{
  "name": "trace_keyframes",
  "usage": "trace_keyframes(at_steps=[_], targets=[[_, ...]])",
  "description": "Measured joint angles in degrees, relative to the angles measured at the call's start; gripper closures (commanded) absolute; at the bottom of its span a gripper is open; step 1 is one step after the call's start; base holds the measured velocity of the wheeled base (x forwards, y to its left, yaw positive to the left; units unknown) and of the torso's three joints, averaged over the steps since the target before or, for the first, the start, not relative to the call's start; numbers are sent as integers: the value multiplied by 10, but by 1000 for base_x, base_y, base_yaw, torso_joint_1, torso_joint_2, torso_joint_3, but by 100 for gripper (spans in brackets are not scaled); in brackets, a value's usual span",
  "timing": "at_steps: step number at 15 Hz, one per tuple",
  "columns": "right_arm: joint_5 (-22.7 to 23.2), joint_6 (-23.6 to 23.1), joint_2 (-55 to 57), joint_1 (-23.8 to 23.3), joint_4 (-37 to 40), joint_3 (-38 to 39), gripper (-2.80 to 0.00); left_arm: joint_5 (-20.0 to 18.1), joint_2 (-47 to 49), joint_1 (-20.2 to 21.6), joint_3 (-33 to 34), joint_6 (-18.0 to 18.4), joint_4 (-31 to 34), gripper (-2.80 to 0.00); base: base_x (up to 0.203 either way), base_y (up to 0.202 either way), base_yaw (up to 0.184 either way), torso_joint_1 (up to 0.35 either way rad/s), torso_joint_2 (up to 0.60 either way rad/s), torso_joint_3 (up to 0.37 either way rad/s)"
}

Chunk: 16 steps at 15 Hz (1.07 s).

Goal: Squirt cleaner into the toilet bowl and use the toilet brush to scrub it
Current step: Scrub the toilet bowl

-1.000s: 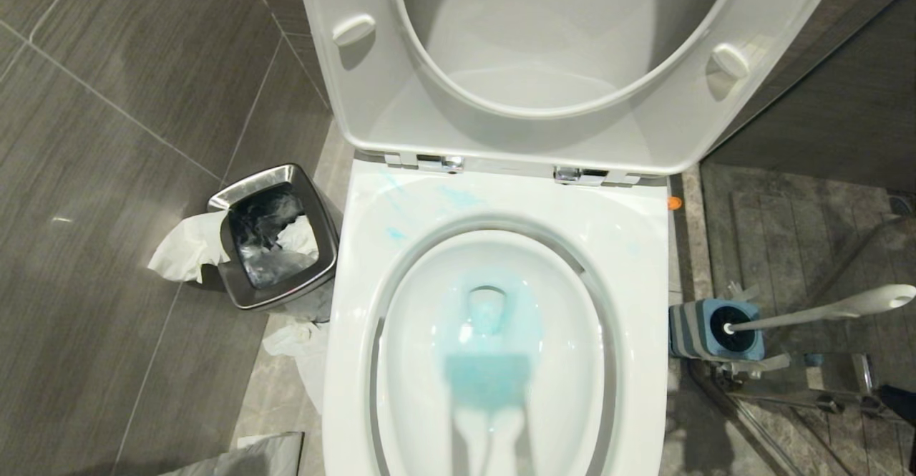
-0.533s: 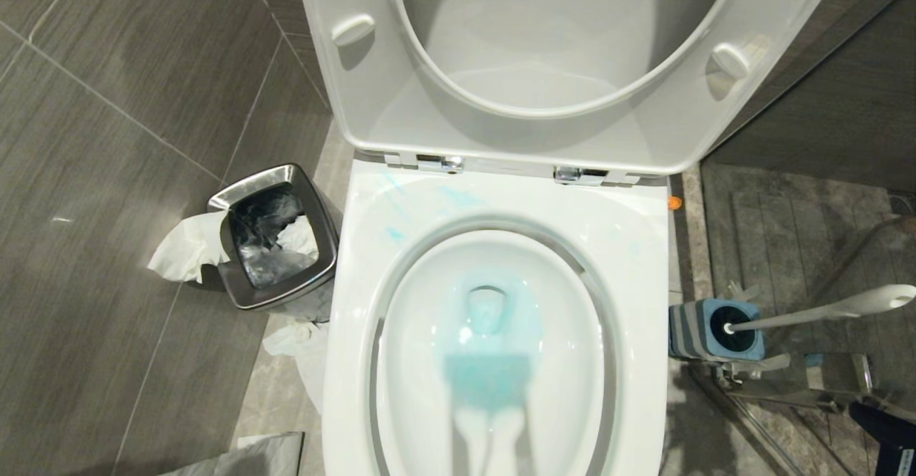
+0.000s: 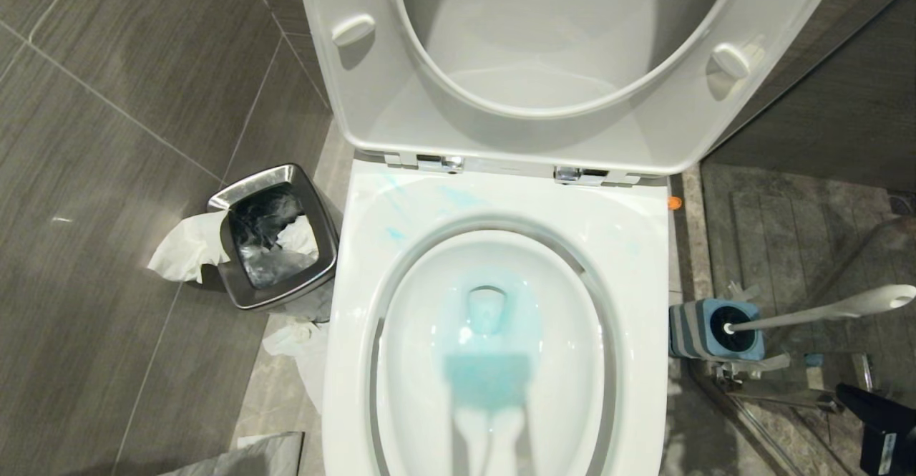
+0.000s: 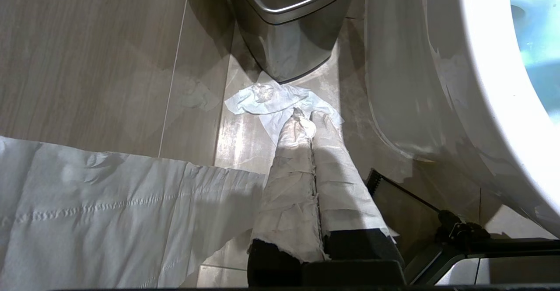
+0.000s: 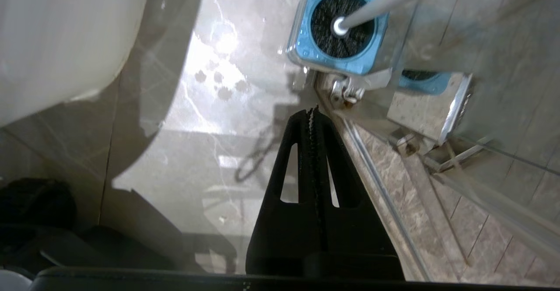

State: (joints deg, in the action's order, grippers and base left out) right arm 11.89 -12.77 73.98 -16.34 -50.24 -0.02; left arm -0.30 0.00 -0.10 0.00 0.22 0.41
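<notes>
head view | toilet brush [image 3: 823, 311] in holder [image 3: 708, 329] | no legible labels

Dark grey tiled wall [image 3: 107, 104] with pale grout lines, glossy under overhead light. At 9 o'clock, square steel bin [image 3: 275, 236] with crumpled white paper [image 3: 182, 250] beside. At 3 o'clock, glass partition [image 3: 809, 247] on marbled threshold.

No legible text, label, brand or number on anything in view.
</notes>
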Motion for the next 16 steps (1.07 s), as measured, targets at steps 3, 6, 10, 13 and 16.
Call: trace_keyframes(at_steps=[3,6,10,13,16], targets=[[-13,-13,20,7,0,0,0,0,0,0,0,0,0,0,0,0,0,0,0,0],[-23,-27,43,12,-30,0,0,0,0,0,0,-1,0,0,0,0,0,0,0,0],[-32,-3,114,9,-119,0,0,0,0,0,0,0,0,0,0,0,0,0,0,0],[-37,15,166,7,-173,-1,-280,0,0,0,0,0,0,0,0,0,0,0,0,0],[-37,21,184,7,-177,-2,-280,0,0,0,0,0,0,0,0,0,0,0,0,0]])
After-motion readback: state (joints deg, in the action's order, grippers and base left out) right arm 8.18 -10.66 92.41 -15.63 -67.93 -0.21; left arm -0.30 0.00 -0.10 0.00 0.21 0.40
